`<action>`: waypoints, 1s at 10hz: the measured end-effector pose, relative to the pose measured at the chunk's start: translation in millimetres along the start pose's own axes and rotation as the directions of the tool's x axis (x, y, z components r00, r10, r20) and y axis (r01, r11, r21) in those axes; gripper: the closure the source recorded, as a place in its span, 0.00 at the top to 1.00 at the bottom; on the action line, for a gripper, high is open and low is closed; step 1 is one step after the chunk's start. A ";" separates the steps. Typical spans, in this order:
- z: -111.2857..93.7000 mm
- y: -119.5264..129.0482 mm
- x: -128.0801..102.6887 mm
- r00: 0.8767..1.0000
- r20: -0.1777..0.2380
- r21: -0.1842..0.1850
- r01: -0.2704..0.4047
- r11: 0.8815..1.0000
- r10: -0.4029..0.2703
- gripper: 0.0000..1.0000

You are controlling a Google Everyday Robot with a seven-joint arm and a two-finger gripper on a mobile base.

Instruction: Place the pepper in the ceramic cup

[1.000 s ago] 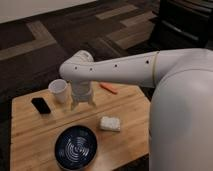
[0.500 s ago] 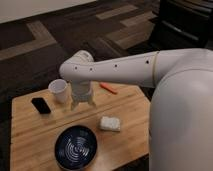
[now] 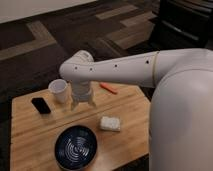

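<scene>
A wooden bench (image 3: 131, 111) stands on dark patterned carpet, and the robot's white arm (image 3: 120, 70) reaches across it from the right. The hand (image 3: 83, 104) hangs wrist-down over the middle of the bench, low above the surface, just right of the ceramic cup (image 3: 59, 90) and left of the pepper (image 3: 108, 88). Whether the hand is wide or narrow cannot be told from this view, and nothing can be seen held in it.

The pepper lies flat on the far part of the bench, to the right of the hand and apart from it, partly under the line of the arm. It sits well outside the ceramic cup, with the hand between the two. The ceramic cup stands upright toward the far left.

A flat black rectangular object (image 3: 41, 105) lies at the left, near the cup. A dark blue bowl (image 3: 75, 147) with pale rings sits at the near edge, and a white block (image 3: 110, 123) rests to its right
</scene>
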 end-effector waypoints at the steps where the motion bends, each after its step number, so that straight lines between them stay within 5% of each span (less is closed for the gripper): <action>1: 0.0 0.0 0.0 1.000 0.000 0.000 0.000 1.000 0.000 0.65; 7: 0.8 -2.8 -2.1 1.000 -0.002 0.002 0.006 1.000 -0.006 0.65; 10: 10.0 -31.8 -29.3 0.998 -0.013 0.031 0.065 0.997 -0.064 0.65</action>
